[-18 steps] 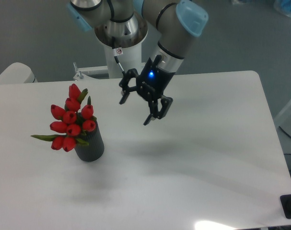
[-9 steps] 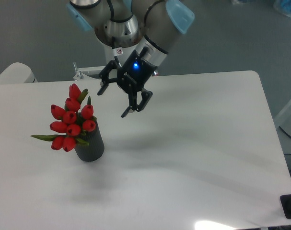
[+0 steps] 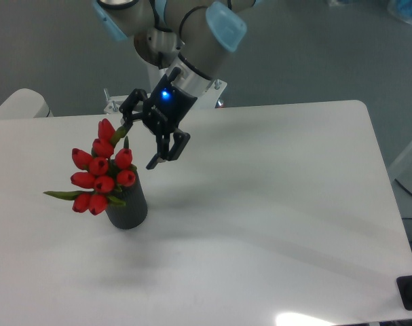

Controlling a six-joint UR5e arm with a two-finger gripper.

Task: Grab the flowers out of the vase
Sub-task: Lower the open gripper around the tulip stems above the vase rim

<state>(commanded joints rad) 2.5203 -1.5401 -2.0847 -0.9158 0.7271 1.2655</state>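
Note:
The flowers (image 3: 100, 168), a bunch of red tulip buds with green stems and leaves, stand in the vase (image 3: 128, 204), a short dark grey cylinder on the left part of the white table (image 3: 273, 204). My gripper (image 3: 136, 140) hangs open just right of the topmost buds, above the table. One finger is near the top bud at the upper left, the other reaches down to the right of the bunch. Nothing sits between the fingers.
The arm's base (image 3: 166, 41) rises behind the table's far edge. A pale rounded object (image 3: 19, 104) sits off the table at the far left. A dark item (image 3: 410, 292) shows at the lower right corner.
My gripper has travelled left across the table, from the middle toward the flowers, staying open. The flowers and vase have not moved.

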